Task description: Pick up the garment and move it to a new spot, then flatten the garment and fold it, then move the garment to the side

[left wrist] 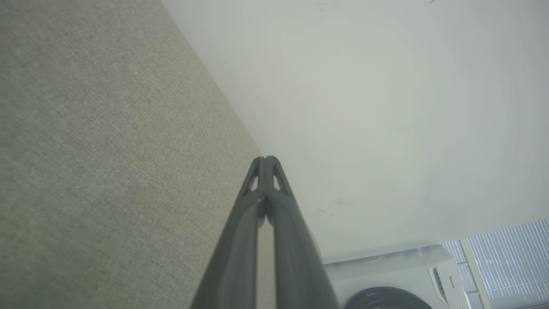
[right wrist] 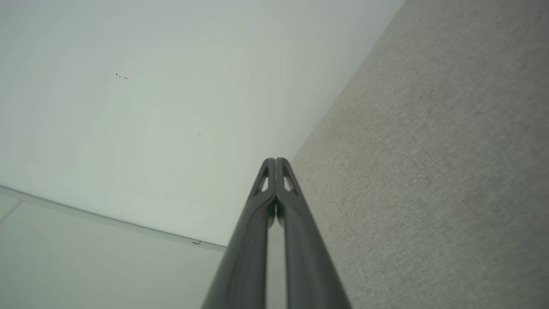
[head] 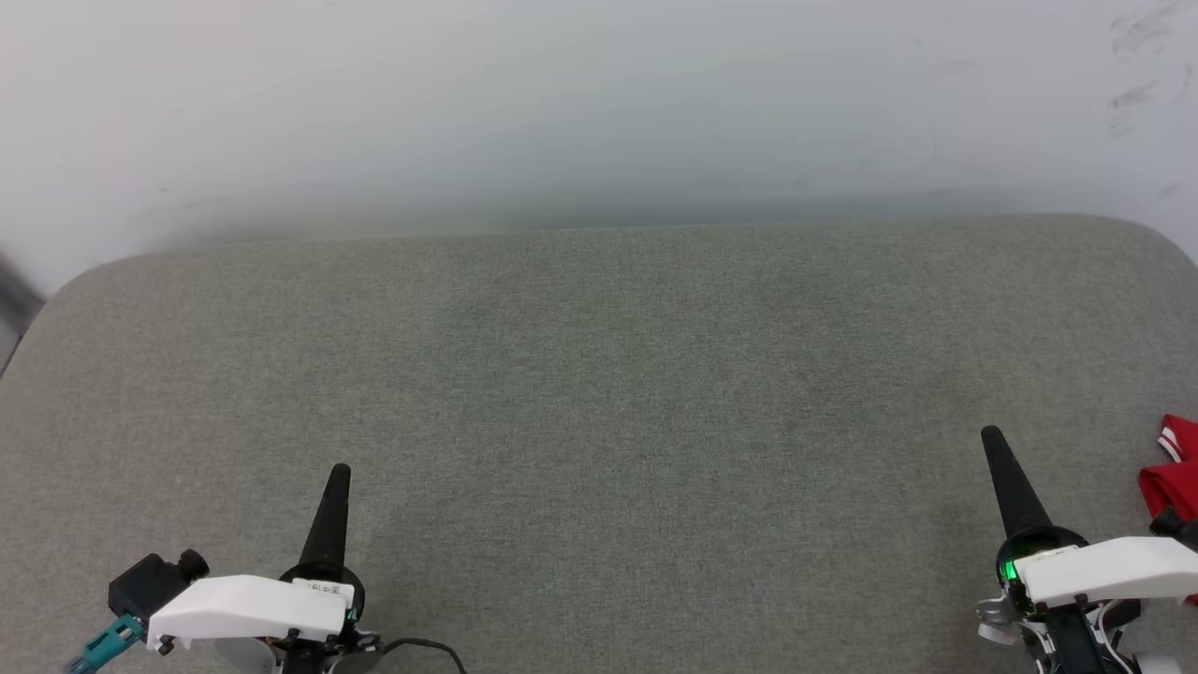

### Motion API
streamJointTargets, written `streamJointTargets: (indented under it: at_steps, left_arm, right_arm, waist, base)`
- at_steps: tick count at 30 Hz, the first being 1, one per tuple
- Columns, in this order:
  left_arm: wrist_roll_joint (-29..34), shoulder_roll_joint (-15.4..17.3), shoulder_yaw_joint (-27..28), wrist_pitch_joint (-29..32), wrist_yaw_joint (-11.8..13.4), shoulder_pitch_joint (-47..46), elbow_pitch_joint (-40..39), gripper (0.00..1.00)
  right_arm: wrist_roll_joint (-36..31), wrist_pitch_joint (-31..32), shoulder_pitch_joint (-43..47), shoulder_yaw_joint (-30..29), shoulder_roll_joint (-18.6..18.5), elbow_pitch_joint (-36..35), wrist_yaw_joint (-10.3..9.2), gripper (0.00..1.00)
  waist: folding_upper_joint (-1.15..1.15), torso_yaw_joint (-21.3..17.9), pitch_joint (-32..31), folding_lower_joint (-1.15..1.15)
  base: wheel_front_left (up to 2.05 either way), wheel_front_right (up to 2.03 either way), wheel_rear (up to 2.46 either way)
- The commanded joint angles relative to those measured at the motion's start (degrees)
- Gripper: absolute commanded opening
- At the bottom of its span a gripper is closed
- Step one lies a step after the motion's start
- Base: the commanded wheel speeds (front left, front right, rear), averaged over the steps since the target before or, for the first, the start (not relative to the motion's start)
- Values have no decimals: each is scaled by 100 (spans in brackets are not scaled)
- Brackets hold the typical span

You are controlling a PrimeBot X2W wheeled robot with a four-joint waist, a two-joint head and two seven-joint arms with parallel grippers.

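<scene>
**Both claws closed and empty, garment at the right edge**

The left claw (head: 339,477) sits at the near left of the head view. Its two dark fingers are pressed together into a single point that aims toward the far side. The left wrist view shows the same claw (left wrist: 266,161) with its tips meeting and nothing between them. A white housing covers its wrist, and a teal connector (head: 103,644) sticks out to the left of that housing.

The right claw (head: 990,438) sits at the near right, also closed to a point and holding nothing. Its tip leans a little to the left. In the right wrist view its fingers (right wrist: 275,162) touch at the tips. A green light (head: 1009,569) glows at its base.

Both claws hover over a grey-green fabric surface (head: 599,393) with rounded far corners. The two claws are well apart from each other.

The garment (head: 1175,477) lies on the surface at the right edge of the head view, just to the right of the right claw and cut off by the frame. A bunched red part with a strip of white-and-red trim is visible, and neither claw touches it.

A pale wall (head: 599,94) rises behind the far edge of the surface. Beyond it, the left wrist view shows a white washing machine (left wrist: 386,279) and window blinds (left wrist: 506,257).
</scene>
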Motion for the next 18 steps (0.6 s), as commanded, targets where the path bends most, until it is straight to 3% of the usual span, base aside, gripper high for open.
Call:
streamJointTargets:
  at_steps: [1,18]
  left_arm:
    - [-121,35,37,39,-25,-113,-19,0]
    - [-1025,25,124,277,-37,-220,109,0]
  right_arm:
    - [130,27,-129,-18,12,-19,-1,0]
    - [1023,165,-171,-78,39,101,-1,0]
  waist:
    - [0,0,-1,0]
    - [0,7,-15,0]
  base:
    - [0,0,0]
    - [0,0,0]
